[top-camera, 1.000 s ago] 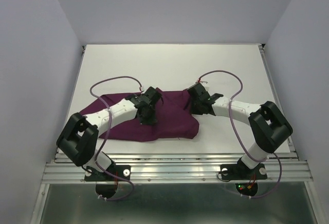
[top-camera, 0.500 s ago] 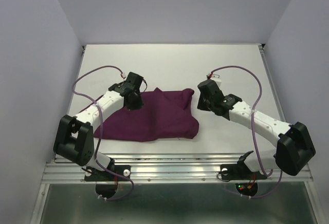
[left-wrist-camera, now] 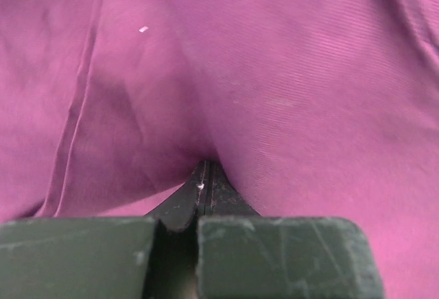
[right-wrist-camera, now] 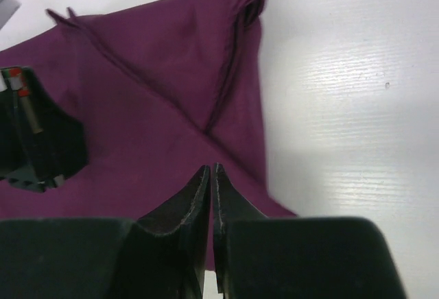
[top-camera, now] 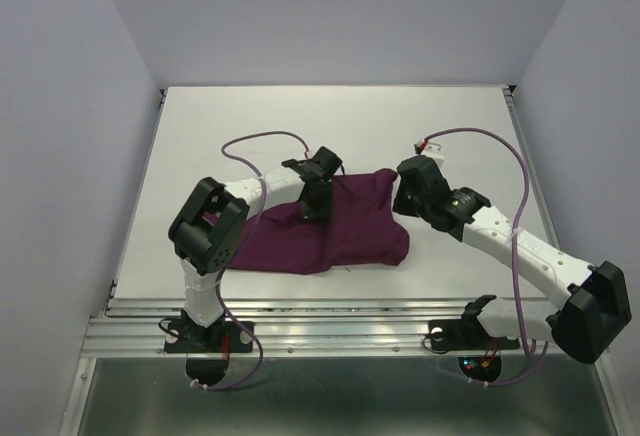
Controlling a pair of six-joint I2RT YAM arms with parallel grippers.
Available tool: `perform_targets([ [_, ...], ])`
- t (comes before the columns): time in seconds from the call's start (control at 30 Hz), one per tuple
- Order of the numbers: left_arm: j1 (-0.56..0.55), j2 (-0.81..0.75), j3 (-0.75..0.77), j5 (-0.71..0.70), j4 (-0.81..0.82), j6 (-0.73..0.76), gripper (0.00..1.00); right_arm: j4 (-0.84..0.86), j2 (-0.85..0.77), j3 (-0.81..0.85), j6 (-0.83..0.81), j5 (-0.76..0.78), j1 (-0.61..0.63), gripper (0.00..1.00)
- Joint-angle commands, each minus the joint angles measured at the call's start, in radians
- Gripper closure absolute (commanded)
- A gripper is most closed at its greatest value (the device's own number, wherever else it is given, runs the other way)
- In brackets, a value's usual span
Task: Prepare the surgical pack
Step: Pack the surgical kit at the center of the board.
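Of the surgical pack I see only the dark purple cloth (top-camera: 350, 241), lying folded and rumpled on the white table. My left gripper (top-camera: 317, 204) is over its upper middle, shut on a pinched pucker of cloth (left-wrist-camera: 288, 73) at its tips (left-wrist-camera: 207, 163). My right gripper (top-camera: 406, 200) hovers at the cloth's right edge. Its jaws (right-wrist-camera: 212, 167) stand together but for a hair-thin slit, with nothing between them, above the cloth's folded corner (right-wrist-camera: 151, 107).
The white table (top-camera: 300, 126) runs back to grey walls on three sides. A metal rail (top-camera: 340, 308) marks the near edge. The left gripper's body (right-wrist-camera: 34, 134) shows at the left of the right wrist view. Purple cables loop over both arms.
My left gripper swung right, shifting the cloth rightward. The right arm drew back to the right edge of the cloth.
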Motion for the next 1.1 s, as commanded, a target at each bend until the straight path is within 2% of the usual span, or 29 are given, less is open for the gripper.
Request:
perform_targets([
  [0.0,-0.085,0.061,0.178,0.079,0.023,-0.02,1.0,-0.037,-0.063,0.024,0.024,0.06,-0.009,0.9],
  [0.1,-0.092,0.064,0.227,0.046,-0.025,0.008,1.0,-0.042,-0.108,0.016,0.021,0.07,-0.009,0.89],
  [0.23,-0.053,-0.032,0.236,-0.063,-0.093,0.044,1.0,-0.07,-0.132,0.006,0.024,0.078,-0.018,0.88],
  [0.37,0.08,-0.156,0.163,-0.091,-0.114,0.074,1.0,-0.067,-0.134,-0.01,0.041,0.07,-0.018,0.89],
  [0.4,0.11,-0.181,0.139,-0.088,-0.114,0.081,0.97,-0.059,-0.137,-0.014,0.042,0.069,-0.018,0.88],
  [0.43,0.14,-0.221,0.117,-0.091,-0.12,0.087,0.88,-0.05,-0.138,-0.019,0.041,0.064,-0.018,0.88],
  [0.53,0.256,-0.279,0.03,-0.143,-0.166,0.107,0.76,-0.033,-0.129,-0.021,0.035,0.057,-0.018,0.88],
  [0.57,0.28,-0.327,-0.022,-0.155,-0.172,0.111,0.55,-0.031,-0.125,-0.019,0.032,0.055,-0.018,0.87],
  [0.63,0.352,-0.399,-0.075,-0.177,-0.179,0.115,0.35,-0.019,-0.115,-0.017,0.026,0.047,-0.018,0.87],
  [0.8,0.455,-0.517,-0.231,-0.252,-0.22,0.039,0.34,0.002,-0.102,-0.014,0.016,0.031,-0.018,0.87],
  [0.9,0.507,-0.615,-0.331,-0.261,-0.212,-0.079,0.34,0.009,-0.097,-0.014,0.013,0.024,-0.018,0.87],
  [0.93,0.518,-0.615,-0.354,-0.266,-0.208,-0.08,0.35,0.01,-0.097,-0.014,0.013,0.023,-0.018,0.87],
  [1.07,0.524,-0.661,-0.418,-0.318,-0.238,-0.266,0.33,0.016,-0.097,-0.025,0.013,0.015,-0.018,0.87],
])
